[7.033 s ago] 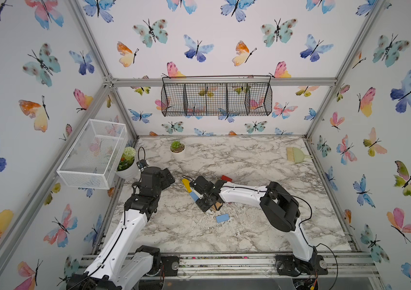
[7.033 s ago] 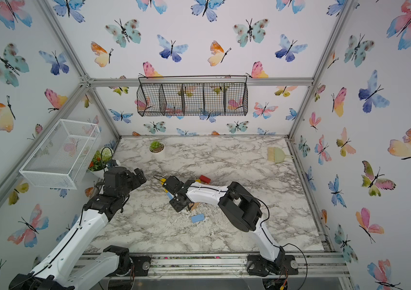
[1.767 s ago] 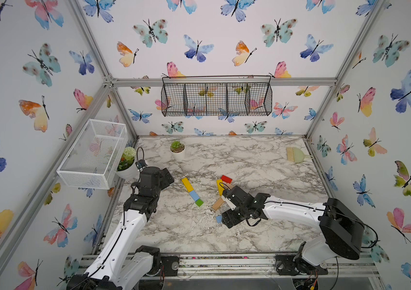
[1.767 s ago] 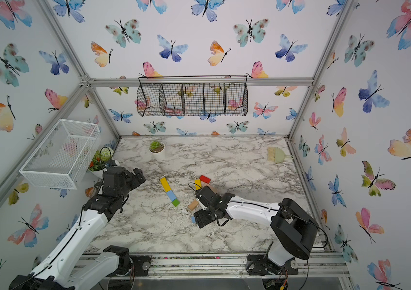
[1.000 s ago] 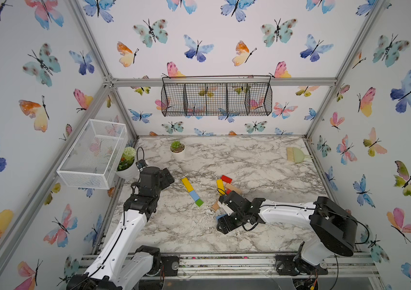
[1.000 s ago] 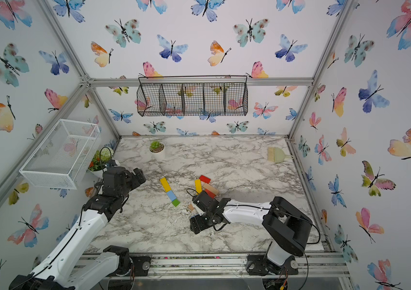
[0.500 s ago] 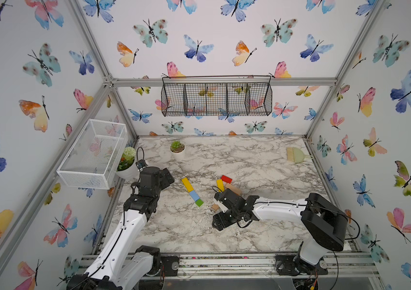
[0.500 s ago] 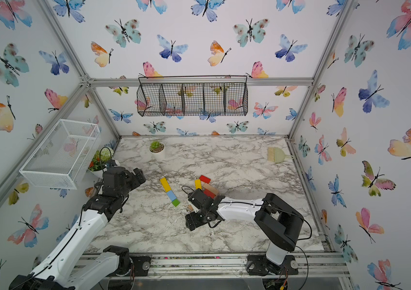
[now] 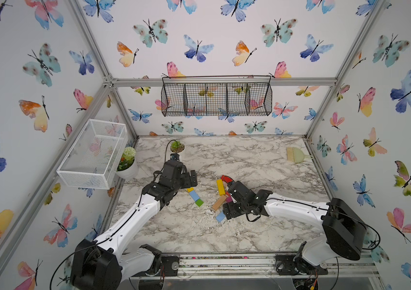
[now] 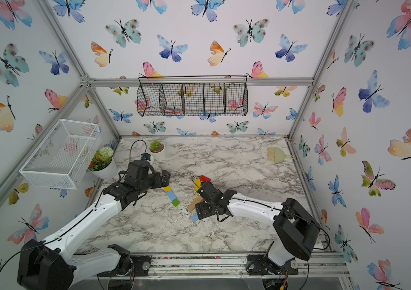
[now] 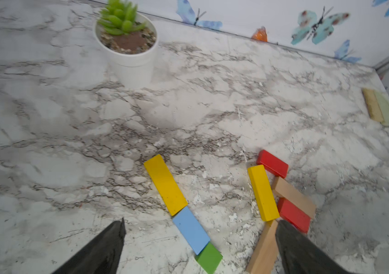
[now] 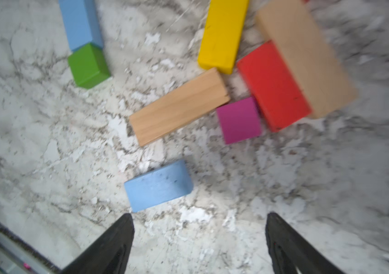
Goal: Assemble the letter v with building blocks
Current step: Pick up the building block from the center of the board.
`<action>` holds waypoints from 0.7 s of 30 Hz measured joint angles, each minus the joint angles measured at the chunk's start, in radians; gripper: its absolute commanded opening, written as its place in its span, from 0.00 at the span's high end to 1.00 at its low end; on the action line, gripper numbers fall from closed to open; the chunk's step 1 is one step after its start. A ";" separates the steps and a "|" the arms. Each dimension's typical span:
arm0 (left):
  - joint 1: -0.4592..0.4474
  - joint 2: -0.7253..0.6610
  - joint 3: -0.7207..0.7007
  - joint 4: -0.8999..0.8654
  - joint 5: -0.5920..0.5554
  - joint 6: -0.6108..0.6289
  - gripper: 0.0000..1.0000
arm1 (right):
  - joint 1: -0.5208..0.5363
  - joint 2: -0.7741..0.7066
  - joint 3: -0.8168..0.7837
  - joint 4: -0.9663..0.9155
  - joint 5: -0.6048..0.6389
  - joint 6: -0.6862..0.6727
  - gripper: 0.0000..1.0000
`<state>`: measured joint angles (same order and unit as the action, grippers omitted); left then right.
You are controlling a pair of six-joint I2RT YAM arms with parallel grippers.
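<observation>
1. Left wrist view shows three building blocks laid end to end in one slanted row on the marble tabletop (image 11: pixel 46 118). They are a long yellow bar (image 11: pixel 165 183), a shorter light-blue bar (image 11: pixel 191 230) and a green cube (image 11: pixel 209 257), each touching the next.
2. A looser cluster lies near that row but apart from it. A second yellow bar (image 11: pixel 263 192) has a far red bar (image 11: pixel 272 163) just beside its far end. A tan bar (image 11: pixel 293 197) lies side by side with a near red bar (image 11: pixel 293 214).
3. Right wrist view adds a second tan bar (image 12: pixel 179 106), lying slanted with one end just beside the second yellow bar's end. A magenta cube (image 12: pixel 238 119) sits between that tan end and the near red bar, close to both.
4. The coloured blocks are painted in flat, solid colours, while the tan bars are bare wood with visible grain.
5. The green cube and the second tan bar stand apart, with bare marble between them.
6. A loose light-blue bar (image 12: pixel 158 186) lies flat on its own, just ahead of the right gripper (image 12: pixel 198 215) and not between its fingers.
7. The right gripper's fingers are spread over bare marble and hold nothing.
8. The left gripper (image 11: pixel 200 221) is spread wide and empty. In both top views it hangs over the yellow end of the row and hides most of that bar.
</observation>
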<state>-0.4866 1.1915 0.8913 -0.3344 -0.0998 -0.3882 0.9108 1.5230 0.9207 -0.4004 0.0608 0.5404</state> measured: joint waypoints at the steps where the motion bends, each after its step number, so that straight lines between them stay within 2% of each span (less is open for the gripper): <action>1: -0.033 0.013 0.003 -0.005 0.002 0.006 0.00 | -0.035 -0.018 -0.002 -0.001 0.009 -0.002 0.07; 8: -0.244 0.073 0.011 -0.058 0.004 0.032 0.01 | -0.258 -0.129 -0.045 0.001 0.025 -0.040 0.03; 12: -0.358 0.151 0.028 -0.087 -0.002 0.037 0.03 | -0.362 -0.154 -0.070 0.003 0.014 -0.067 0.02; 16: -0.436 0.227 0.031 -0.106 0.010 0.041 0.05 | -0.417 -0.166 -0.096 0.013 -0.012 -0.084 0.02; 21: -0.478 0.263 0.031 -0.126 0.036 0.048 0.10 | -0.441 -0.172 -0.124 0.016 -0.031 -0.097 0.02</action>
<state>-0.9646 1.4544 0.9222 -0.4606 -0.0639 -0.3397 0.4698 1.3514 0.7971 -0.3843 0.0299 0.4438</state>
